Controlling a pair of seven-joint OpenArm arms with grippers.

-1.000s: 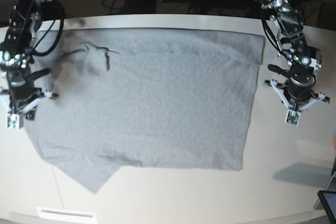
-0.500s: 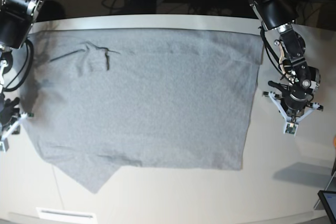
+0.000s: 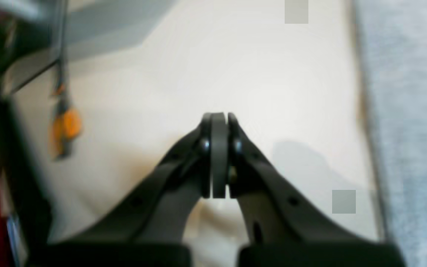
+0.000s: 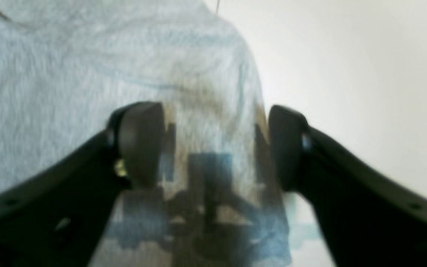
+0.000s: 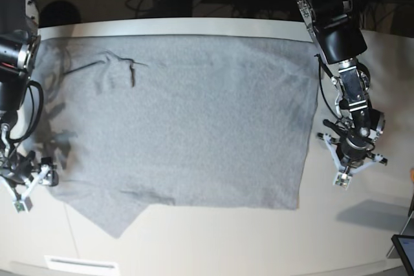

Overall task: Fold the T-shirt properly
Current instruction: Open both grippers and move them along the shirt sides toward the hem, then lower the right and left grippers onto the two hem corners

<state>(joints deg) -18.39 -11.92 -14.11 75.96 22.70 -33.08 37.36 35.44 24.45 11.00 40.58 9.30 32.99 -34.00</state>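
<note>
The grey T-shirt lies spread flat on the white table, plain side up, with a small crease near its far left corner. My right gripper hovers at the shirt's left front edge. In the right wrist view its jaws stand wide open, and the shirt's edge lies below and between them. My left gripper is over bare table just right of the shirt's right edge. The left wrist view shows it shut on nothing, the shirt off to one side.
An orange object hangs on a cable near the table's edge. A dark screen corner sits at the front right. A white label lies at the front left edge. Cables run behind the table.
Both arms have moved toward the table's front. The right gripper's jaws have opened. The left gripper stayed shut.
</note>
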